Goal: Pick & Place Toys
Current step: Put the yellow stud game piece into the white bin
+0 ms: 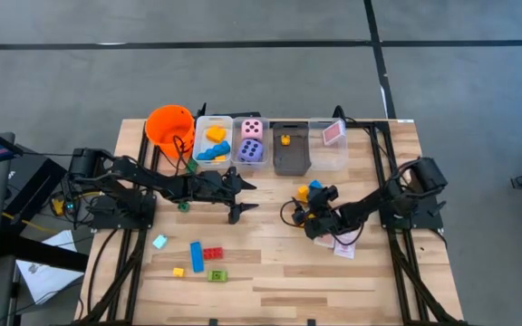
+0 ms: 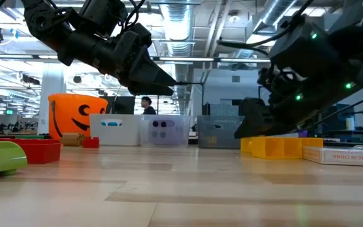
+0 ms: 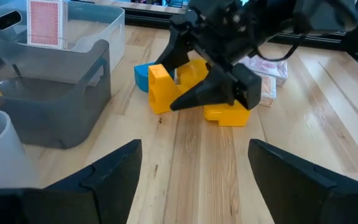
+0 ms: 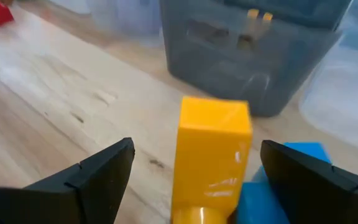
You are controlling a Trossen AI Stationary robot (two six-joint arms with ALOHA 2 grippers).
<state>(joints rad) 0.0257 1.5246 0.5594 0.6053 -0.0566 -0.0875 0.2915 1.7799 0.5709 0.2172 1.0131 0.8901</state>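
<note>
A yellow block point(image 4: 213, 155) stands on the table in front of the grey bin point(image 4: 253, 56), with a blue block point(image 4: 278, 180) beside it. My right gripper point(image 4: 196, 149) is low over them and open, one finger on either side of the yellow block with a gap showing on both sides. From the left wrist view, my right gripper point(image 3: 219, 68) hangs over two yellow blocks point(image 3: 166, 87) and the blue block point(image 3: 143, 76), with a pack of pink-white cards point(image 3: 269, 78) behind. My left gripper point(image 1: 250, 197) hovers open at mid-table, holding nothing.
Along the far edge stand an orange bucket point(image 1: 169, 125), a clear bin with blocks point(image 1: 212, 140), a clear bin with two dice point(image 1: 251, 140), the grey bin point(image 1: 290, 152) and a clear bin with a card point(image 1: 329, 140). Loose blocks point(image 1: 202, 256) lie near left.
</note>
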